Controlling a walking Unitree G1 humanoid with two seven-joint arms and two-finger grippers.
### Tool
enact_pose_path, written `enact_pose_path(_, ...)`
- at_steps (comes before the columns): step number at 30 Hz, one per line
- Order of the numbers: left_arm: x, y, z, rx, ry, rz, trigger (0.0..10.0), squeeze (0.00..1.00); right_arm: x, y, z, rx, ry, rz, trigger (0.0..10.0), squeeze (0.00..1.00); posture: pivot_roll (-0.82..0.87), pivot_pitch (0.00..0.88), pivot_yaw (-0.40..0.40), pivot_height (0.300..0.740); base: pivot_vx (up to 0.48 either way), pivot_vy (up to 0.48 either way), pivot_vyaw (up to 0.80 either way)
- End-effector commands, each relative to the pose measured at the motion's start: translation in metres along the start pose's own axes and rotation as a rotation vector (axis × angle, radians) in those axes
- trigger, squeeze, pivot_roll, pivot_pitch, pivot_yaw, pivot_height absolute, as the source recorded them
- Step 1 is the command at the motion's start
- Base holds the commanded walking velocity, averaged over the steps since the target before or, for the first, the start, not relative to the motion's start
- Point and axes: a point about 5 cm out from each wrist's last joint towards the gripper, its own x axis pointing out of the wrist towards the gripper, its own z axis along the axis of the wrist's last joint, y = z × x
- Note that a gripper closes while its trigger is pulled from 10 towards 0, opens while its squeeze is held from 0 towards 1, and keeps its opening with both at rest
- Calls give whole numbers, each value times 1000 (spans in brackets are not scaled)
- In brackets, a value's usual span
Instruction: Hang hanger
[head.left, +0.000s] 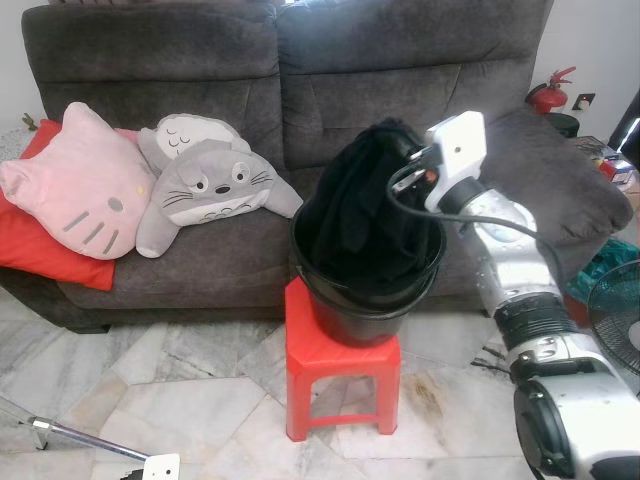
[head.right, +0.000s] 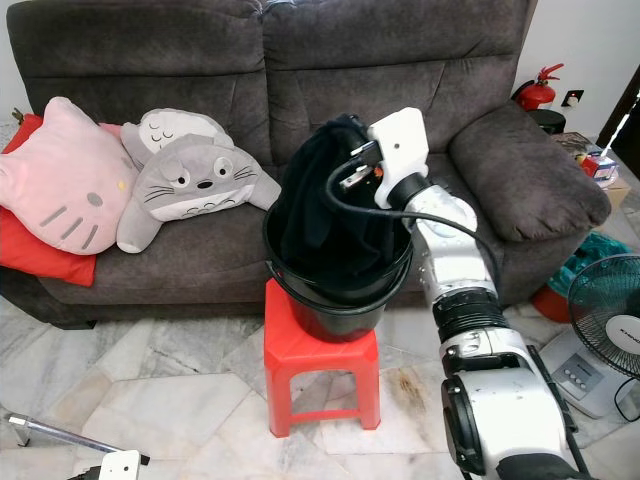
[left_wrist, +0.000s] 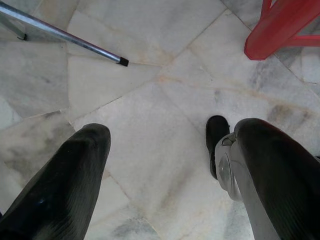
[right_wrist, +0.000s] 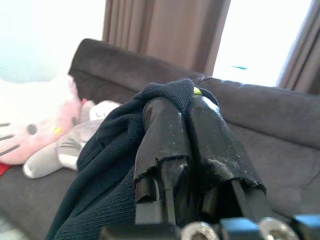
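A dark navy garment (head.left: 362, 205) bulges out of a black bucket (head.left: 362, 318) that stands on a red plastic stool (head.left: 325, 362) in front of the sofa. My right gripper (right_wrist: 187, 102) is shut on a top fold of the garment (right_wrist: 107, 165), holding it above the bucket's rim. A small yellow-green bit (right_wrist: 198, 91) peeks out at the fingertips; what it is I cannot tell. My right arm (head.right: 440, 240) reaches in from the right. My left gripper (left_wrist: 165, 150) hangs idle over the marble floor, fingers (left_wrist: 65, 175) apart and holding nothing.
A grey sofa (head.left: 400, 90) carries a pink cat cushion (head.left: 75, 185), a grey plush (head.left: 205, 190) and a red cushion (head.left: 40, 255). A fan (head.right: 610, 320) stands at the right, a fire extinguisher (head.left: 548, 93) behind it. A metal rod (head.left: 80, 438) lies on the floor at the left.
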Motion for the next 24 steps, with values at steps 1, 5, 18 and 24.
enact_pose_path(1,0,4,-2,12,19,3,10000,0,6,-17,32,-47,-111,-49,0,0,-192,0,84,740,0,0,0)
enact_pose_path(5,0,4,-1,12,19,2,10000,0,3,-36,42,-85,-115,-120,0,0,-193,0,85,740,0,0,0)
enact_pose_path(18,1,3,-1,11,20,0,10000,0,-10,-80,56,-151,-77,-300,0,0,-197,0,85,740,0,0,0)
enact_pose_path(24,1,3,0,11,21,0,10000,0,1,-53,40,-155,-9,-95,0,0,-195,0,86,740,0,0,0)
